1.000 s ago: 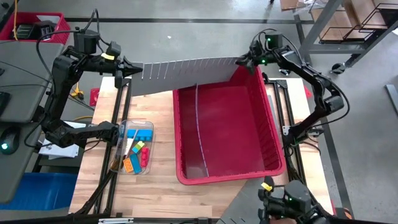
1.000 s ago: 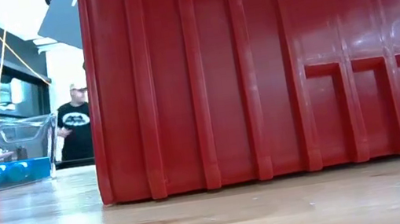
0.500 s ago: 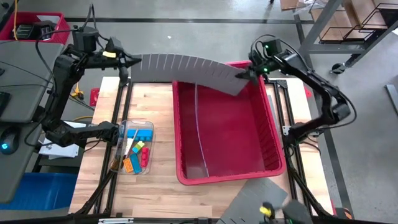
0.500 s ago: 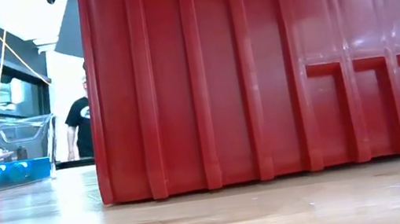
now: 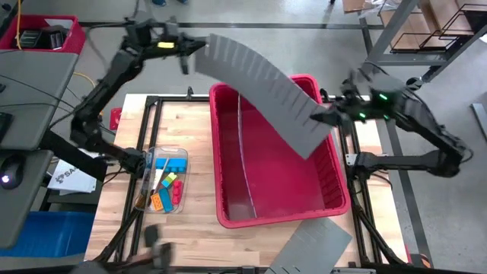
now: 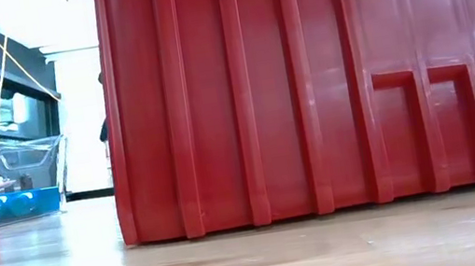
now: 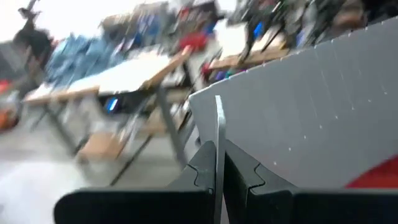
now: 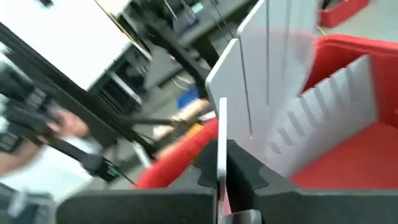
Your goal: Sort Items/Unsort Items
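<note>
While both arms hold a grey slotted divider [image 5: 262,87] in the air above the red bin [image 5: 335,199], the items [image 5: 166,189] lie in a clear tray [image 5: 154,152] at the left of the worktop [image 5: 194,228], well apart from either hand. At far left the left hand [image 5: 185,53] is raised beyond the worktop's far edge, clenched on the divider's upper end; its wrist view shows the thin sheet edge pinched between the fingers [image 7: 200,168]. The divider slopes down across the bin to the right hand [image 5: 329,116], which is clamped on the lower end at the bin's right rim. A second grey divider [image 5: 312,247] lies at the near edge, by the bin's near right corner.
</note>
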Controlling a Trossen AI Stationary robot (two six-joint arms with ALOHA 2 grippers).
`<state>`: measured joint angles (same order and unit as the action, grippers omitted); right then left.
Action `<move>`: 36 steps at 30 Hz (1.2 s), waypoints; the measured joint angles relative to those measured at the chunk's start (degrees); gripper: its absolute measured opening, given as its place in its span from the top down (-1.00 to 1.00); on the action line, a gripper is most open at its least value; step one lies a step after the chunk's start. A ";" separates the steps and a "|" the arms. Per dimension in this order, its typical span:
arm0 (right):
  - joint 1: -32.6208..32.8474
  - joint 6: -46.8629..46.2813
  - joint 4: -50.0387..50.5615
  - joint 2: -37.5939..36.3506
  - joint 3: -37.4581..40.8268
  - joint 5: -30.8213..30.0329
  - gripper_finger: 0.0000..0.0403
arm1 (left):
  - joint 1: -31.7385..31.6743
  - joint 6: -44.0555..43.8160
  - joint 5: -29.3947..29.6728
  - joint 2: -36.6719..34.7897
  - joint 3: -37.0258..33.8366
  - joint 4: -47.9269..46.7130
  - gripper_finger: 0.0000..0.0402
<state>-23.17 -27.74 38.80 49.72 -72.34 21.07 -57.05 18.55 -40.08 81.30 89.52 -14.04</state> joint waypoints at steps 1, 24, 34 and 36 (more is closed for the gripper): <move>3.60 -2.52 -0.31 -1.13 -0.02 -3.58 0.99 | 1.21 -1.59 -0.75 1.85 -0.01 4.77 1.00; 56.60 -17.39 -7.59 15.99 -6.85 -49.59 1.00 | 20.88 -12.84 -7.71 39.72 30.57 25.50 0.99; 60.82 -31.93 14.39 22.36 -19.75 -54.19 1.00 | 24.34 -13.86 -9.99 52.43 41.59 25.96 0.99; 60.93 -36.88 24.10 23.63 -23.91 -51.59 1.00 | 24.47 -13.86 -8.99 54.06 42.72 25.97 0.99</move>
<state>37.76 -64.63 62.90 73.34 -96.25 -30.52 -32.58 4.69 -49.07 135.35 132.23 11.94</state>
